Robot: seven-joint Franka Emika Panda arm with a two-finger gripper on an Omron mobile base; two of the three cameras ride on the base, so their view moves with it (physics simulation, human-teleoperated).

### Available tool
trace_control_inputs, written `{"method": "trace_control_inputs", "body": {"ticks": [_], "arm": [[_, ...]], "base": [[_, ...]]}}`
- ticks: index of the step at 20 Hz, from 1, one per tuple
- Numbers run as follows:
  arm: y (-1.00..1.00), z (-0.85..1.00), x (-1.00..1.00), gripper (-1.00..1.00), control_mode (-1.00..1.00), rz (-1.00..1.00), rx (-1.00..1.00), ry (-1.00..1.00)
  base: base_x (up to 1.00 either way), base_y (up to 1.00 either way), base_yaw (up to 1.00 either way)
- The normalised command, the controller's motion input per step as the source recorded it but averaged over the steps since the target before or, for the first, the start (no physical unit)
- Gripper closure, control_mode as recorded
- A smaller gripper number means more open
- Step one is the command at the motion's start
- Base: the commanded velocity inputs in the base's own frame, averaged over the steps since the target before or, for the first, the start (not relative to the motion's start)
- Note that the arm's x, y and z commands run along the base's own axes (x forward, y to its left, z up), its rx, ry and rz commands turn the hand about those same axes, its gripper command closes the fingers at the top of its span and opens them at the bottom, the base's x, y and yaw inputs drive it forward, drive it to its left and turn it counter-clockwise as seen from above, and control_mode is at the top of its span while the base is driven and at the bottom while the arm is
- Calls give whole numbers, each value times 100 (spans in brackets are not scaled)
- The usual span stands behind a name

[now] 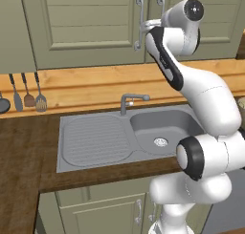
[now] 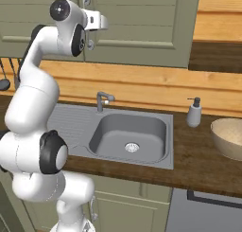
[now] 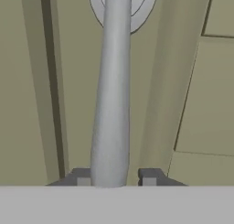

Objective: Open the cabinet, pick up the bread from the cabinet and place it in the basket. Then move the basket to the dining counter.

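I'm at the very first step: the cabinet (image 1: 91, 27) across the top of the left base view has both doors closed, so the bread is presumably inside, where I can't see it. In the hand view my gripper (image 3: 116, 176) sits astride a long grey handle (image 3: 112, 104), one finger (image 3: 81, 175) touching its left side and a small gap on the other, so the jaws are narrow around the bar but I can't tell whether the grip has seated. Everything else is left: swing the door, fetch the bread, drop it in the basket (image 2: 229, 136) at the right edge of the right base view, then carry that off. The door will sweep out over the sink (image 1: 124, 137) and tap (image 1: 131, 101), where there's free air; my own wrist at the frame's upper right looks the likelier obstruction.
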Motion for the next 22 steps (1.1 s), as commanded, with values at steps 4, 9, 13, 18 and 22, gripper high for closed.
{"method": "trace_control_inputs", "body": {"ticks": [4, 9, 13, 18, 22], "arm": [[-39, -22, 1, 100, -100, 0, 0, 3], [-97, -4, -39, 100, -100, 0, 1, 6], [-100, 0, -84, 100, -100, 0, 9, -1], [-100, 0, -100, 100, -100, 3, 11, -18], [-100, 7, -97, 100, -100, 0, 5, -3]], "base": [[0, 0, 0], [0, 0, 0], [0, 0, 0], [0, 0, 0], [0, 0, 0]]}}
